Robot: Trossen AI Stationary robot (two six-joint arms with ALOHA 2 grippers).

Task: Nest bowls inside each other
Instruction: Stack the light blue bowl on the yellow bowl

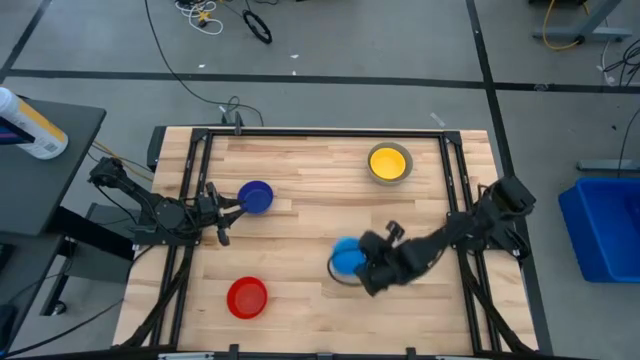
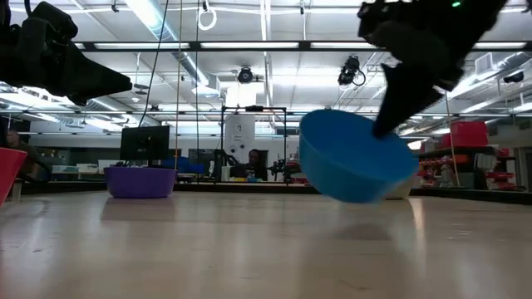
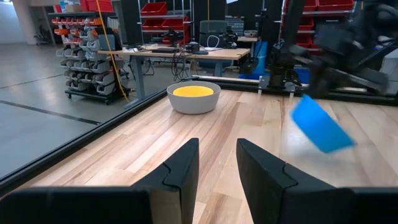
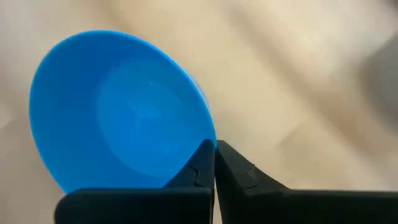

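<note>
A light blue bowl (image 1: 346,258) hangs over the middle of the table in my right gripper (image 1: 362,266), which is shut on it. The low view shows this bowl (image 2: 356,164) tilted above the wood. A yellow bowl (image 1: 388,160) sits inside a grey bowl (image 3: 194,104) at the far right. A dark blue bowl (image 1: 256,196) stands on its base at the left, just beyond my left gripper (image 1: 228,214). That gripper is open (image 3: 217,155) with nothing between its fingers. A red bowl (image 1: 247,297) stands on its base near the front left. My right gripper pinches the light blue bowl's rim (image 4: 205,138) between its two fingers, one finger inside the bowl and one outside. The fingers slant down from the table's right side. The bowl is lifted clear of the table and tilted, its mouth turned toward the gripper.
Black frame rails (image 1: 200,160) run along the table's left, right and far sides. Bare wood (image 1: 320,180) lies between the bowls. In the low view the red bowl's edge (image 2: 8,170) shows at the far left.
</note>
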